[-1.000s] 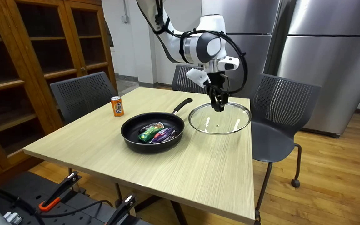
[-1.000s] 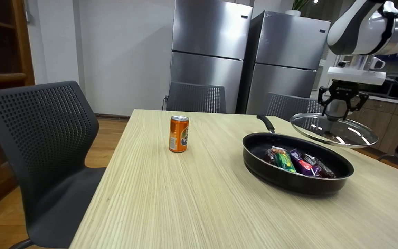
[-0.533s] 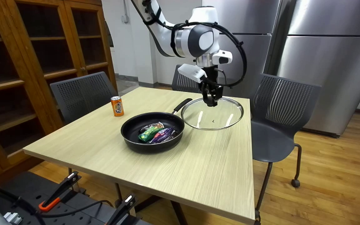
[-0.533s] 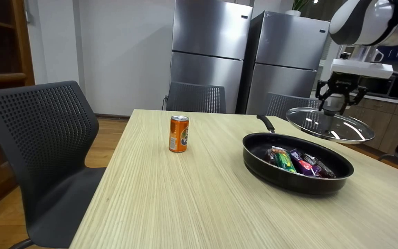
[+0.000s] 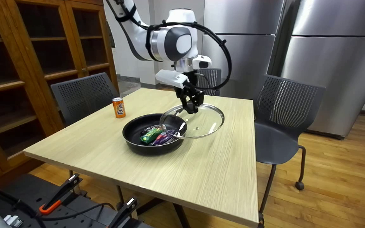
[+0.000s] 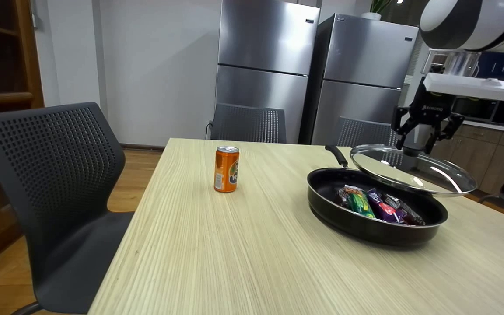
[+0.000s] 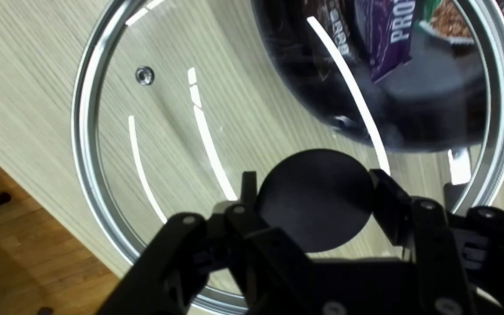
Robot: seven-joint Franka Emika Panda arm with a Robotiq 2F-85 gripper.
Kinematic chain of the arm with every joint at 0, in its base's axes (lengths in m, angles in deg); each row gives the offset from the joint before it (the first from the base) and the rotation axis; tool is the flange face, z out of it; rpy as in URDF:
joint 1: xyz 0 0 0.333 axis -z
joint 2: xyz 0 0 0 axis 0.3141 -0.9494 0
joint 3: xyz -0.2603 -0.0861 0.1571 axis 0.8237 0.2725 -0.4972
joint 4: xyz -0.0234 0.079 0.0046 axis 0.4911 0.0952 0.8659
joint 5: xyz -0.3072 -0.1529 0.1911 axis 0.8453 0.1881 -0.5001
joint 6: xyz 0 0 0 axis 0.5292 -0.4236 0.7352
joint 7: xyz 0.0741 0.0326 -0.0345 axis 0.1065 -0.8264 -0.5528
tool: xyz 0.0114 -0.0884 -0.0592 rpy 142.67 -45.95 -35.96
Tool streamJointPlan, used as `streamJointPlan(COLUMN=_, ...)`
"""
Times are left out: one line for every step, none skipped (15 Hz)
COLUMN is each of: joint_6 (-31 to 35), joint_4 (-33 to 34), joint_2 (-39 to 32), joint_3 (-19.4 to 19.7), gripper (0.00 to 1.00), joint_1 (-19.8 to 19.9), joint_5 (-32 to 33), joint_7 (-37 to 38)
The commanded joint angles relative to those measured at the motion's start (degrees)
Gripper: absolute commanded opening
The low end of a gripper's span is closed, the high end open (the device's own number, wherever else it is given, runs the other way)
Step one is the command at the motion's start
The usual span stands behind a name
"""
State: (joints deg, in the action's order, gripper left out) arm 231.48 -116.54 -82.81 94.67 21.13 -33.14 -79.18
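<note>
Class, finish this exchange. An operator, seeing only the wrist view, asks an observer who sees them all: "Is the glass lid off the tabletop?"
Observer: Yes; an exterior view shows the glass lid held above the tabletop.
Operator: What else stands there, beyond my view?
Observer: An orange Fanta can, upright.
Operator: Where, relative to the frying pan?
Observer: Across the frying pan from the glass lid.
</note>
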Motion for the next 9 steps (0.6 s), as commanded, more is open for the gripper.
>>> streamJointPlan(joint_6=1.8, joint_4=-8.6, joint_2=7.6, joint_3=-1.0, gripper=0.39, joint_1=-2.3, joint_5=3.8, joint_7=-1.4)
streamJointPlan(joint_6=2.0, joint_4=-9.9, joint_2=8.3, joint_3=-1.2, gripper=0.39, joint_1=-3.2, joint_5=4.9, joint_7=-1.1)
streamJointPlan(joint_6=2.1, joint_4=-10.9, joint_2=8.7, joint_3=-1.6, gripper=0.39, joint_1=-4.0, joint_5=5.7, joint_7=-0.9)
streamJointPlan(joint_6=2.0, joint_4=-11.6, joint_2=9.2, joint_3=-1.9, gripper=0.39, joint_1=-4.7, joint_5=6.5, joint_7=-0.6)
streamJointPlan(joint_6=2.0, joint_4=-12.0, joint_2=9.4, joint_3=-2.5, gripper=0.39, joint_1=-5.3, joint_5=6.8, joint_7=-0.5)
streamJointPlan(joint_6=1.7, joint_4=-12.1, joint_2=9.4, joint_3=-3.0, gripper=0.39, joint_1=-6.0, joint_5=7.0, joint_7=0.0)
streamJointPlan(joint_6=1.9, joint_4=-12.3, joint_2=9.5, joint_3=-3.5, gripper=0.39, joint_1=-6.5, joint_5=7.1, joint_7=0.1)
streamJointPlan(joint_6=1.5, joint_4=-12.1, joint_2=9.5, joint_3=-4.2, gripper=0.39, joint_1=-6.8, joint_5=6.6, joint_7=0.0)
streamJointPlan(joint_6=1.6, joint_4=-12.2, joint_2=9.6, joint_3=-4.7, gripper=0.39, joint_1=-7.2, joint_5=6.3, joint_7=-0.1)
